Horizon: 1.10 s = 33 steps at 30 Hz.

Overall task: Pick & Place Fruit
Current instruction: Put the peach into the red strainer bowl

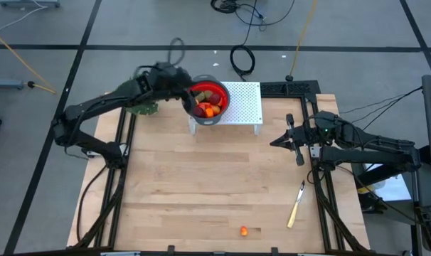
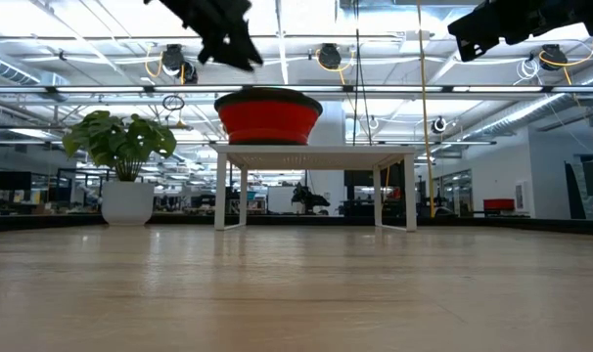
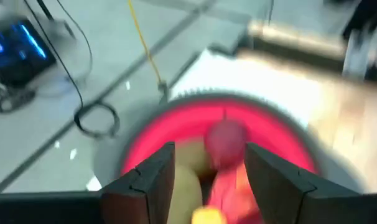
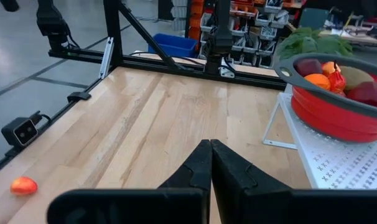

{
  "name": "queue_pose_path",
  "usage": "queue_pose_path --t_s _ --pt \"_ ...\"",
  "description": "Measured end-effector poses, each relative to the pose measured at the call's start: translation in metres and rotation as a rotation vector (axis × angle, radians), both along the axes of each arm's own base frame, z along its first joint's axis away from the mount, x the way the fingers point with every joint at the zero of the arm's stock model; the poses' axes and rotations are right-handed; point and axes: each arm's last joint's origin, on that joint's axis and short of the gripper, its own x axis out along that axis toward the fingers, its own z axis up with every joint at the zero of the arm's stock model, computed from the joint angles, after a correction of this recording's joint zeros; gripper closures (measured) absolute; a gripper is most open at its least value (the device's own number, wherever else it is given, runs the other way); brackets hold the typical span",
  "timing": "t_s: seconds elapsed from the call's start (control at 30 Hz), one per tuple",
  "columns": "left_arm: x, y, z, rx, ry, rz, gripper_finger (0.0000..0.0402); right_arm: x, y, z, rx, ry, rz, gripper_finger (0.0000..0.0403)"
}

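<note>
A red bowl (image 1: 219, 91) holding several toy fruits (image 1: 205, 108) stands on a small white perforated stand (image 1: 242, 107) at the table's far side. My left gripper (image 1: 188, 98) hangs just above the bowl's left rim (image 3: 145, 140) with its fingers open. In the blurred left wrist view a dark red round fruit (image 3: 226, 138) shows just past the fingertips, over the fruits in the bowl, touching neither finger. One small orange fruit (image 1: 244, 230) lies on the table near its front edge. My right gripper (image 1: 276, 142) waits shut above the table's right side.
A pale-handled knife (image 1: 296, 205) lies on the table at the near right. A leafy green plant (image 1: 143, 109) in a white pot (image 2: 126, 203) stands at the far left, under my left arm. The wooden tabletop (image 1: 201, 185) between the stand and the front edge is bare but for the small orange fruit.
</note>
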Motion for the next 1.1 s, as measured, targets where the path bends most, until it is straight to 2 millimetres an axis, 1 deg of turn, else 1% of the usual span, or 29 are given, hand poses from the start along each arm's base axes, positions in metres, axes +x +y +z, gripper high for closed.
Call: queue_pose_path --t_s 0.1,0.2,0.37,0.5,0.6,0.67,0.8,0.97,1.1 --pt "-0.004 -0.010 0.021 0.007 -0.104 0.002 0.0218 0.000 0.000 0.000 0.027 0.004 -0.005 0.0403" --pt "-0.006 -0.028 0.035 -0.021 -0.171 -0.030 0.0231 0.000 0.000 0.000 0.047 0.006 -0.009 0.0403" --pt "-0.005 -0.067 0.046 -0.062 -0.221 -0.142 0.0264 0.000 0.001 0.000 0.090 0.012 -0.001 0.0403" --pt "-0.001 -0.097 0.049 -0.086 -0.231 -0.250 0.0301 -0.001 0.003 0.000 0.119 0.013 0.093 0.0403" --pt "0.001 -0.114 0.049 -0.074 -0.229 -0.276 0.0332 -0.001 0.006 0.000 0.161 0.021 0.138 0.0403" --pt "0.004 -0.124 0.045 -0.080 -0.227 -0.291 0.0355 0.000 0.008 0.000 0.178 0.027 0.154 0.0403" --pt "0.011 -0.139 0.028 -0.123 -0.265 -0.328 0.0395 0.004 0.017 -0.001 0.172 0.038 0.228 0.0403" --pt "0.018 -0.155 0.005 -0.165 -0.318 -0.369 0.0389 0.015 0.035 0.001 0.168 0.021 0.363 0.0403" --pt "0.021 -0.164 -0.016 -0.197 -0.348 -0.388 0.0399 0.024 0.052 -0.003 0.172 0.051 0.448 0.0403"
